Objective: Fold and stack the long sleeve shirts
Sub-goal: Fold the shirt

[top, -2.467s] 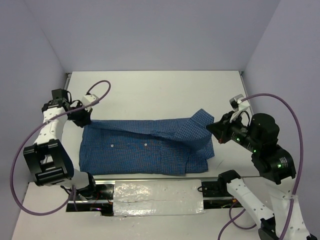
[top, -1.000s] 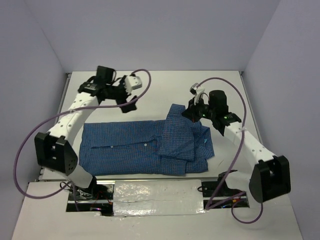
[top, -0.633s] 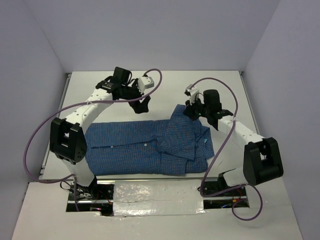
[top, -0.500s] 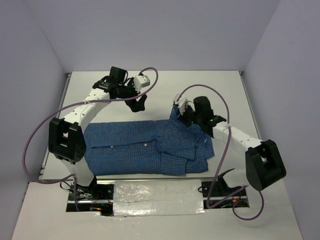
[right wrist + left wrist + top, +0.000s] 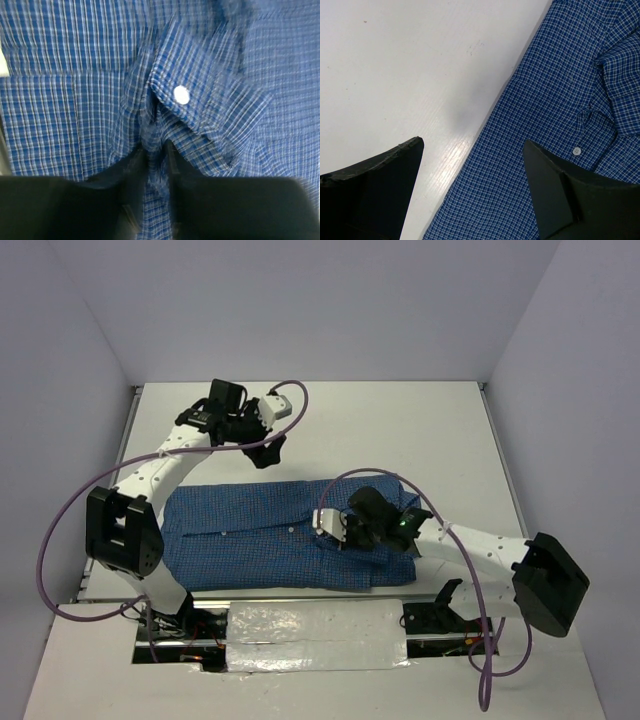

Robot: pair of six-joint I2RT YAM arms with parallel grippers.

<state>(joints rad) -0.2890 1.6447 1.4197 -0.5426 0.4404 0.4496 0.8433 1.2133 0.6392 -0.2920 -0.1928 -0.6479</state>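
The long sleeve shirt (image 5: 250, 535), blue with fine checks and white buttons, lies flat across the near half of the table. My right gripper (image 5: 333, 528) is low over its middle. In the right wrist view the right gripper (image 5: 156, 150) has its fingers close together, with a ridge of shirt cloth (image 5: 75, 100) pinched between them just below a buttoned cuff (image 5: 181, 95). My left gripper (image 5: 272, 448) hovers behind the shirt's far edge. In the left wrist view the left gripper (image 5: 472, 145) is wide open and holds nothing; below it are the shirt's edge (image 5: 560, 90) and white table.
The white table (image 5: 400, 430) is walled at the back and on both sides. A shiny covered strip (image 5: 315, 635) lies along the near edge between the arm bases. Purple cables (image 5: 290, 390) loop from both arms.
My right gripper has carried the sleeve from the shirt's far right corner down to its middle, so the sleeve now lies folded over the body. The left gripper has moved well over toward the back centre.
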